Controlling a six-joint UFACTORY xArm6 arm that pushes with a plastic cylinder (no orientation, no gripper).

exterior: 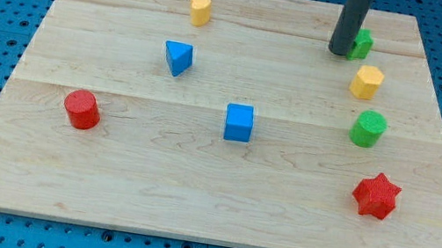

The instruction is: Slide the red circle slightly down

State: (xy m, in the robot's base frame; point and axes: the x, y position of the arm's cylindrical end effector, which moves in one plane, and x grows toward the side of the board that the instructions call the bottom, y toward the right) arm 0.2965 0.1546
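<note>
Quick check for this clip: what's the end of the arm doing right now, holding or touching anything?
My tip: a bare rod, nothing to open or close, holding nothing; it sits at the view's top right against the green block, far from the red circle.

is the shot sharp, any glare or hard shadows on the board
Camera view: sharp across the wooden board, block edges crisp from the red circle to the red star; light is even and soft, with only faint shadows beside the blocks and no glare; my tip partly hides a green block.
</note>
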